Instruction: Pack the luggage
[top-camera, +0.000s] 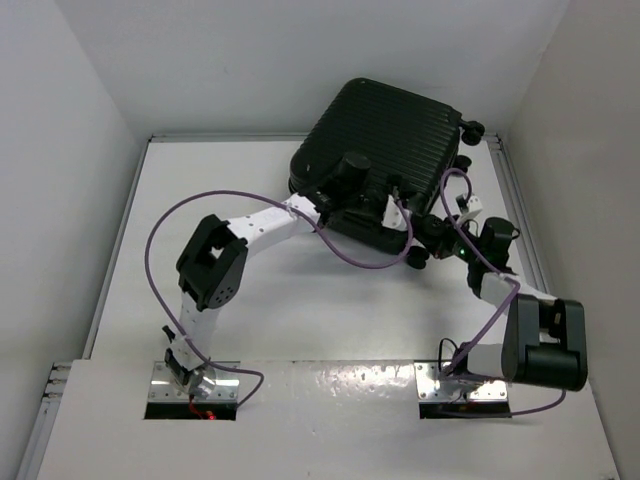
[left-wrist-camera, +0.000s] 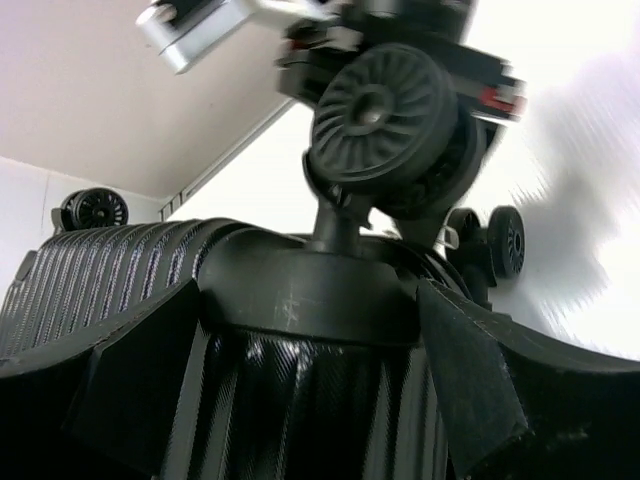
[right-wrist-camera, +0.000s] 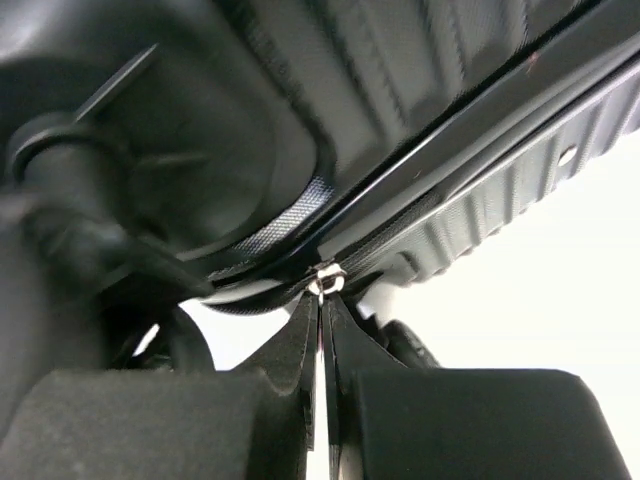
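The luggage (top-camera: 385, 150) lies flat at the upper right of the table (top-camera: 280, 300), pushed towards the back wall, with its ribbed shell up and the two halves brought together. Judging by that, packing has reached the zipping-up. The right gripper (right-wrist-camera: 323, 300), at the case's near right corner, has its jaws pressed together on the small silver zipper pull (right-wrist-camera: 326, 277), which sits on the seam between the two shells. The left gripper (left-wrist-camera: 308, 300) comes in from the left at the same corner, its jaws wide apart and straddling the moulded housing below a caster wheel (left-wrist-camera: 385, 115). Whether its pads actually bear on the shell, I cannot tell. The next move probably calls for drawing the pull along the seam line, not away from it, so the thin tab does not slip out. The left arm would brace the case against sliding on the smooth tabletop.
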